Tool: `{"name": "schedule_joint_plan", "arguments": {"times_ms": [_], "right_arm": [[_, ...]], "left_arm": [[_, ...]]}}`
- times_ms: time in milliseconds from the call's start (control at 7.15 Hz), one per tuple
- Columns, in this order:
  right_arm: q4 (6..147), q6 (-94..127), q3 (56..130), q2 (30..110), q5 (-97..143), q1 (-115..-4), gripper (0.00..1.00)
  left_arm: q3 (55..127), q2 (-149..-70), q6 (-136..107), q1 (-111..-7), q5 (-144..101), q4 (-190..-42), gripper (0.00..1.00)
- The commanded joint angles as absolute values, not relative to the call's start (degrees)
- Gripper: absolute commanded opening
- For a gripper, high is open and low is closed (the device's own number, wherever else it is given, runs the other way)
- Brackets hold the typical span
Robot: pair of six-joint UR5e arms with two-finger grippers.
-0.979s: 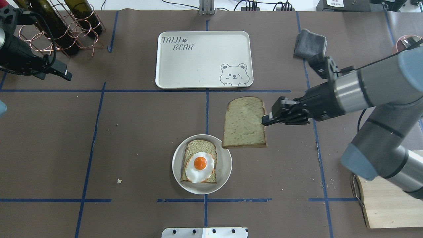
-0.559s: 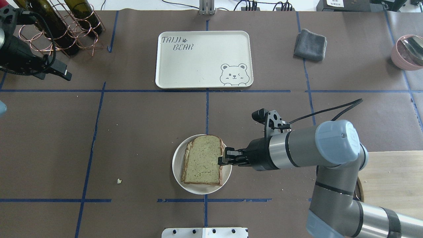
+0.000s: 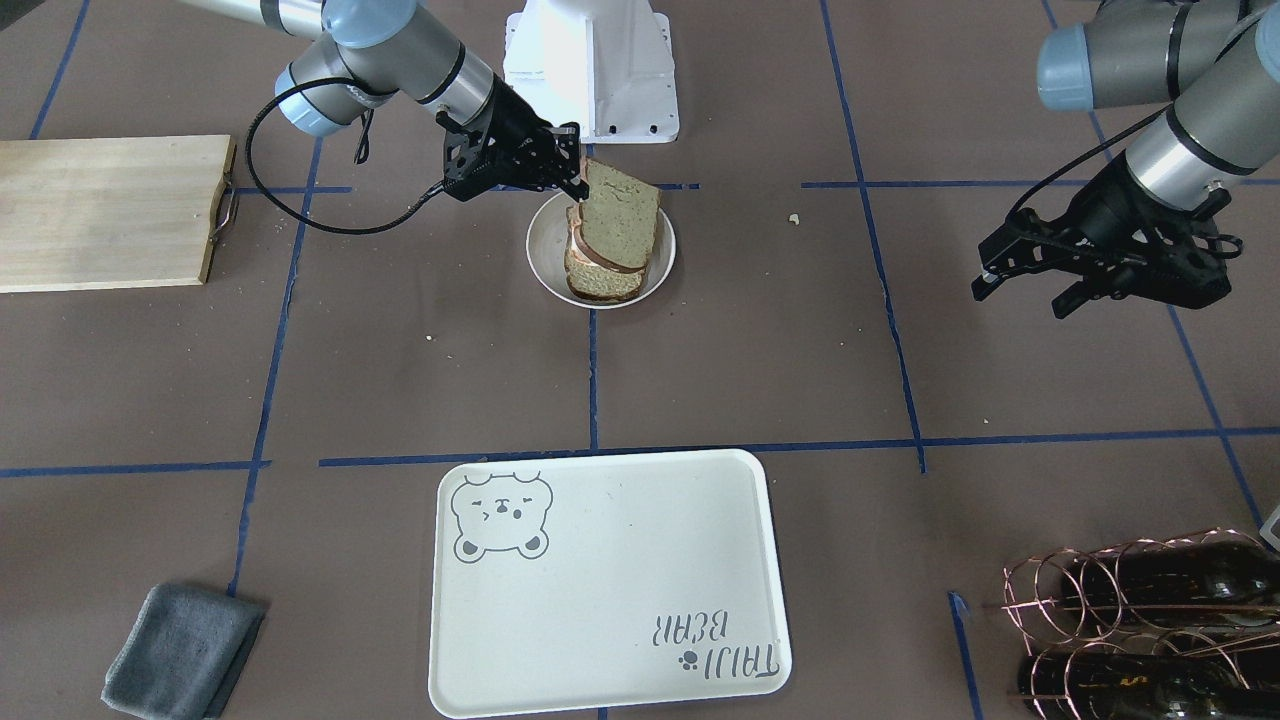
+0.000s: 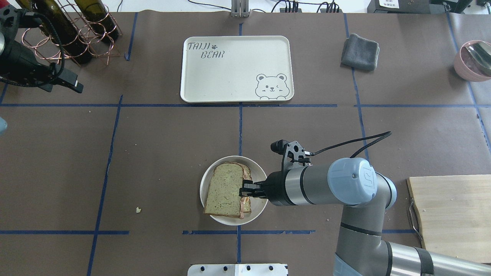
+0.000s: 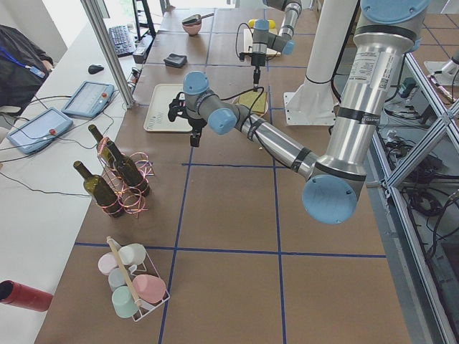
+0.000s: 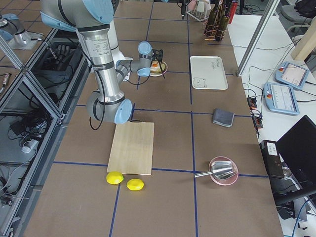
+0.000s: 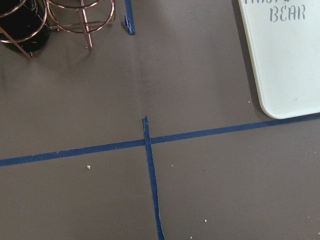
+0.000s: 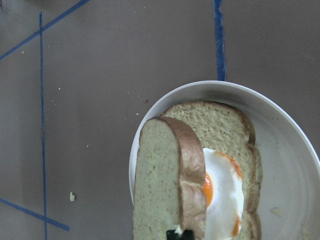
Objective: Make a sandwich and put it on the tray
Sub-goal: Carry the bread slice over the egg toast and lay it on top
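Note:
The right gripper [image 4: 245,189] is shut on one edge of the top bread slice [image 4: 224,189] and holds it tilted over the round white plate [image 4: 258,209]. The slice's held edge is raised and its far edge is low. Under it the lower slice [image 8: 210,117] lies on the plate with the fried egg [image 8: 225,195] on it, partly uncovered. The same grip shows in the front view [image 3: 578,190] with the slice [image 3: 620,220]. The cream bear tray [image 4: 236,69] lies bare at the far middle. The left gripper [image 3: 1020,290] hovers open and empty far to the left.
A wooden cutting board [image 4: 452,214] lies at the near right. A grey cloth [image 4: 360,46] and a pink bowl [image 4: 473,59] are at the far right. A copper rack with wine bottles [image 4: 69,34] stands at the far left. A crumb [image 4: 138,209] lies left of the plate.
The right gripper carried the bread slice from right of the plate to over the egg and lower slice, then shifted it slightly left and tilted it. The left arm has not moved.

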State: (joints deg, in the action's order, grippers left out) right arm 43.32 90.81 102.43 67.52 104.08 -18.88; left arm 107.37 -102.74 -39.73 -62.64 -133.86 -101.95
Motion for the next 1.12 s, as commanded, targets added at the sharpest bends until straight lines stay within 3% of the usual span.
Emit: {"name": "schedule_joint_plan", "arguments": {"times_ms": [0,280,420,559,979], "right_arm": [[43.42,90.44,102.04,67.5,104.24,-20.73,0.0],[43.68,90.44,100.38,67.41,104.06,-20.83,0.0],[43.68,90.53,100.28,67.41,104.06,-20.83,0.75],[44.03,90.61,100.28,67.33,104.06,-21.0,1.0],[66.62,84.43,107.63,67.15,104.77,-26.0,1.0]], "left_arm": [[107.23,-102.74,-39.73,-62.58,-133.86,-101.95,1.0],[107.23,-102.83,-39.81,-62.58,-133.86,-101.95,1.0],[107.23,-102.83,-39.81,-62.58,-133.94,-101.95,1.0],[107.14,-102.92,-39.81,-62.49,-133.95,-101.95,1.0],[107.4,-104.06,-44.43,-59.44,-133.6,-102.39,1.0]]}}
